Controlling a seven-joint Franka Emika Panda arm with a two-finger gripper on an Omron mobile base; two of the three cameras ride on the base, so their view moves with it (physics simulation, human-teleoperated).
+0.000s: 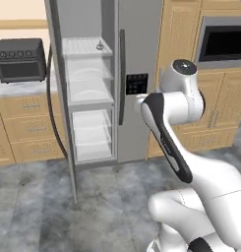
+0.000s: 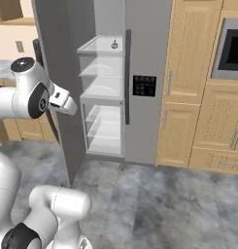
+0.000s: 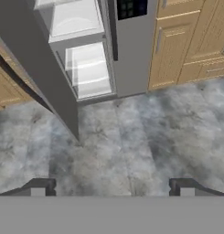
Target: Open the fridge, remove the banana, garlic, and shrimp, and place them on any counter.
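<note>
The grey fridge [image 1: 136,59] stands with its left door [image 1: 59,98] swung wide open and its right door, the one with the black panel [image 2: 144,85], shut. White shelves [image 1: 90,91] show inside. A tiny pale bulb with a thin stem, the garlic [image 1: 99,46] [image 2: 114,44], sits on the top shelf. Banana and shrimp are out of view. My gripper [image 3: 112,188] is open with nothing between its fingertips [image 3: 38,187]. It hangs over the floor in front of the fridge and looks down at the lower shelves [image 3: 88,68] and the open door's edge [image 3: 45,73].
A black toaster oven [image 1: 21,60] stands on a marble-topped drawer unit [image 1: 28,123] left of the fridge. Light wood cabinets [image 2: 188,73] and a built-in oven [image 1: 223,44] line the right. Grey stone floor [image 3: 131,137] lies open in front of the fridge.
</note>
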